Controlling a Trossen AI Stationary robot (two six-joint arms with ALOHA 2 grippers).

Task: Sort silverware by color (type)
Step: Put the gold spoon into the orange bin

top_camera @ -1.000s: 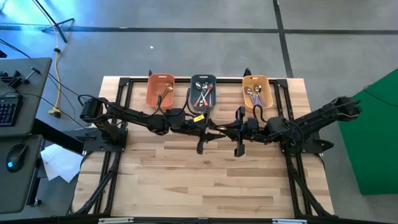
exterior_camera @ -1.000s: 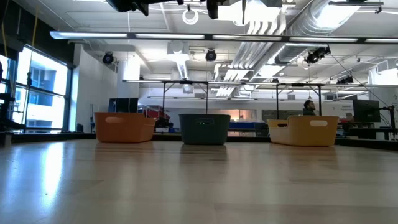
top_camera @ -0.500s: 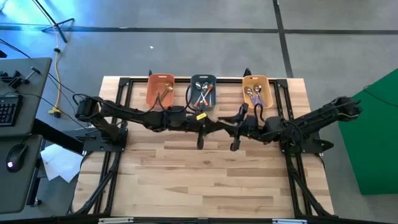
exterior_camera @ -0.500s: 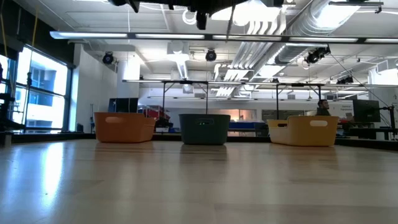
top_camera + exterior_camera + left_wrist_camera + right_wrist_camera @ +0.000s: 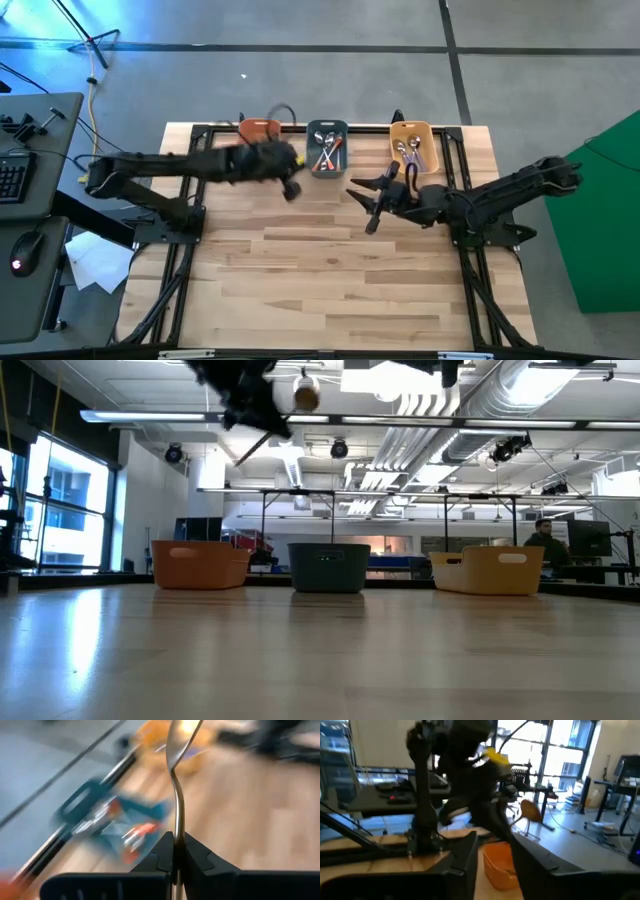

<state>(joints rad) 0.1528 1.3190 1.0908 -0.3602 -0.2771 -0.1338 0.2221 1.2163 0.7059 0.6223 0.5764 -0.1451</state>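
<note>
My left gripper (image 5: 290,188) hangs high over the table between the orange tray (image 5: 258,128) and the slate-blue tray (image 5: 326,150), shut on a gold spoon (image 5: 177,780). The spoon's bowl (image 5: 305,398) shows near the top of the low view. My right gripper (image 5: 364,207) stands open near the table's middle, in front of the yellow tray (image 5: 412,145), with nothing between its fingers (image 5: 465,860). Spoons with orange-red handles lie in the slate-blue tray, and ones with lavender handles lie in the yellow tray. My left gripper pinches the spoon's handle (image 5: 176,845) between its two fingertips. The spoon runs on along the fingers and sticks out past them, with its bowl (image 5: 182,735) at the free end. It is lifted well clear of the table.
The three trays stand in a row along the table's far edge. The left arm covers part of the orange tray. Bare wood spreads over the near half of the table (image 5: 340,290). A person (image 5: 543,532) is in the room far behind.
Both grippers met over the table's middle. My left gripper shut on the spoon and has swung toward the far left, up near the orange tray, carrying it. My right gripper has opened, let go and drawn back a little.
</note>
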